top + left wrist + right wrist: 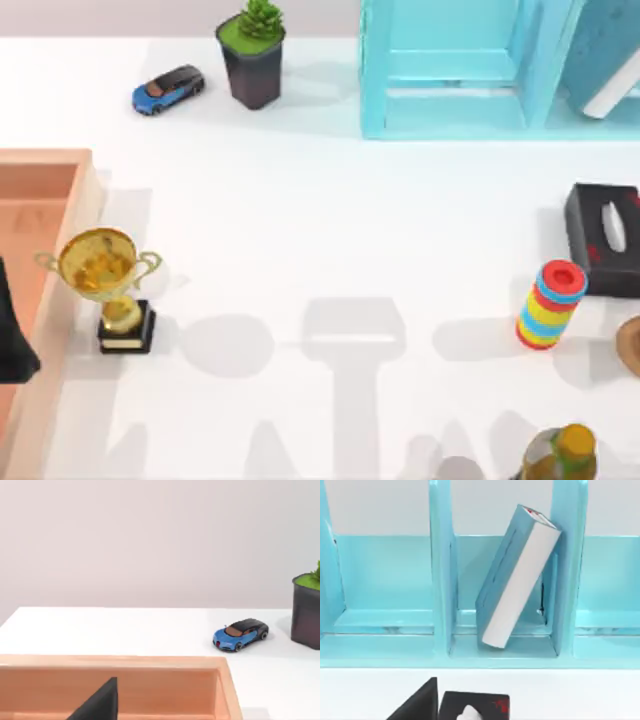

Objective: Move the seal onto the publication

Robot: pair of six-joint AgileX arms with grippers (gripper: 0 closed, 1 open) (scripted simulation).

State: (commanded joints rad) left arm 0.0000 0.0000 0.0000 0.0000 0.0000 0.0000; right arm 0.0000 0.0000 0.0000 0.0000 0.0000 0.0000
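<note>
The publication, a thick teal-blue book with white page edges, leans tilted inside a compartment of the light-blue shelf. In the top view the publication is at the far right, at the back. The seal is out of view. My left gripper shows as a dark shape over the wooden tray at the table's left edge, and a dark piece of it rises in the left wrist view. A like dark piece of my right gripper shows in the right wrist view, facing the shelf.
A gold trophy stands beside the tray. A blue toy car and a potted plant sit at the back left. On the right are a black tissue box, a stack of coloured rings and a bottle.
</note>
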